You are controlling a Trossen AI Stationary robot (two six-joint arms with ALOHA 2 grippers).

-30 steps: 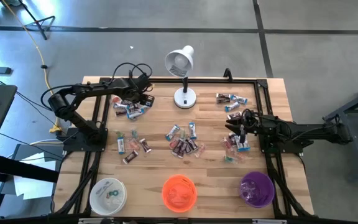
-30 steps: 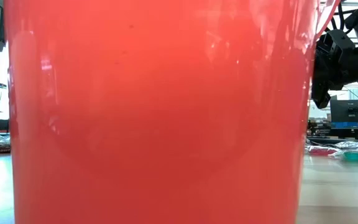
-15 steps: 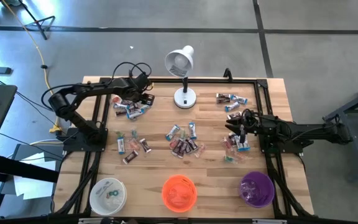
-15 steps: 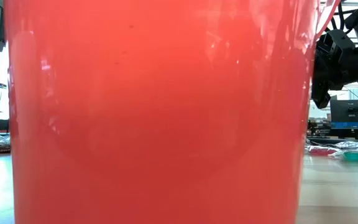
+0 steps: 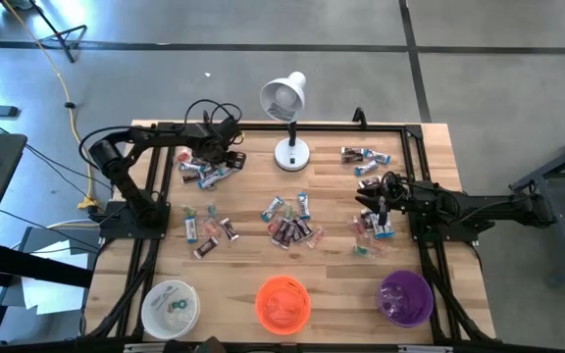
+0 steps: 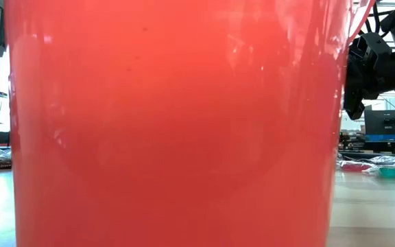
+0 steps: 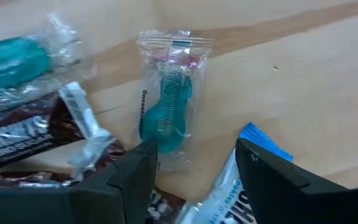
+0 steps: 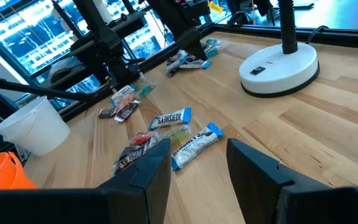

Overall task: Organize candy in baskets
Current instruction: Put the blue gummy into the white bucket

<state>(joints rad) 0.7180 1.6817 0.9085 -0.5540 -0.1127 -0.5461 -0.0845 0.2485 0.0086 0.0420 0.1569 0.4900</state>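
Observation:
Wrapped candies lie in loose groups on the wooden table: far left (image 5: 204, 169), left middle (image 5: 204, 227), centre (image 5: 290, 221), right (image 5: 371, 226) and far right (image 5: 364, 157). The white basket (image 5: 170, 307), orange basket (image 5: 282, 302) and purple basket (image 5: 405, 297) stand along the near edge. My left gripper (image 7: 194, 165) is open over the far-left group. Its fingers stand on either side of a clear-wrapped teal candy (image 7: 166, 118). My right gripper (image 8: 197, 165) is open, hovering by the right group (image 8: 179, 134).
A white desk lamp (image 5: 287, 123) stands at the far middle, and its base (image 8: 278, 65) shows in the right wrist view. In the low view the orange basket (image 6: 177, 123) fills the picture, with my right arm (image 6: 376, 58) beside it. Bare wood lies between the candy groups and the baskets.
My left arm's elbow has shifted a little toward the table's right. Its gripper has stayed over the far-left candy group. The right arm and the candies have kept still.

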